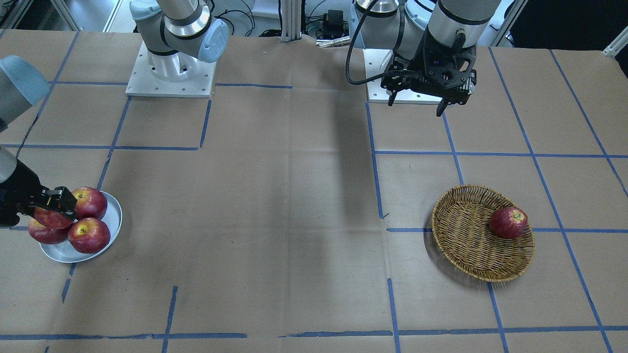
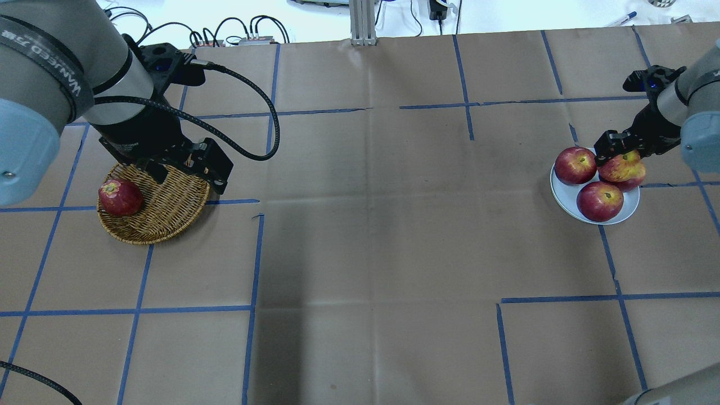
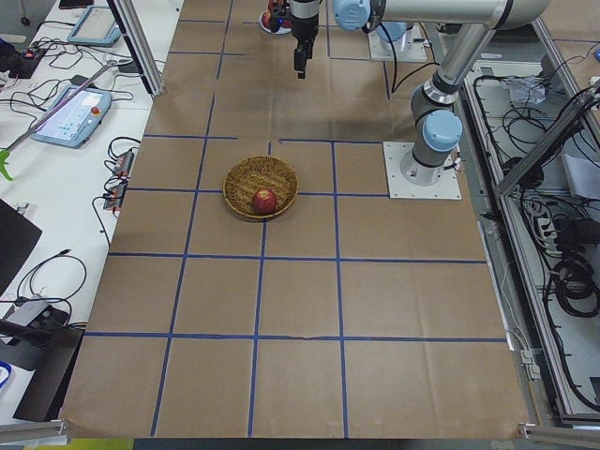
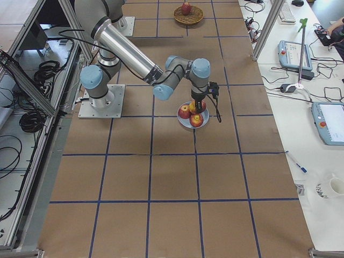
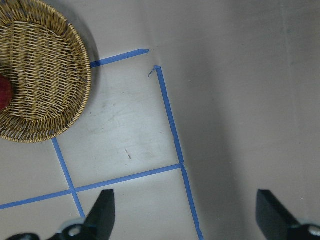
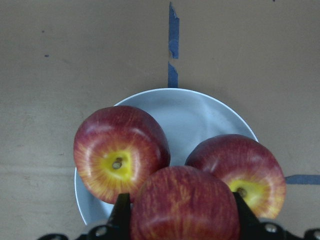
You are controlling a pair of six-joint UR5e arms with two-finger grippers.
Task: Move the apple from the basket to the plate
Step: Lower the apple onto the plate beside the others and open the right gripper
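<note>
A wide worktop [image 2: 365, 236] covered in brown paper and marked into squares with blue tape fills the scene, with cables and equipment past its far edge. The left arm [image 2: 56, 73] hangs over the left end of the worktop and the right arm [image 4: 129, 51] reaches out to the right end. The basket [image 2: 169, 208] sits near the left end, holding one dark red apple [image 1: 509, 222]. The plate [image 6: 195, 117] sits close to the right end and already carries three other apples [image 1: 89, 235]. The apple [image 6: 182, 195], pale and streaky, is over the plate, gripped on both sides by the right gripper [image 6: 181, 220], low against the fruit below; whether it touches them cannot be told. The left gripper [image 5: 187, 212] hovers high above the worktop, well away from the basket, fingers spread wide with nothing between them. The placing looks nearly done, and the main risk is crowding. With little bare plate left, the apple would probably land on rounded fruit instead of metal, so it could roll over the rim and off toward the worktop's right edge. Opening fingers might also nudge a neighbour off the shallow plate. A lower, slower release into the gap between the fruit would reduce both risks.
</note>
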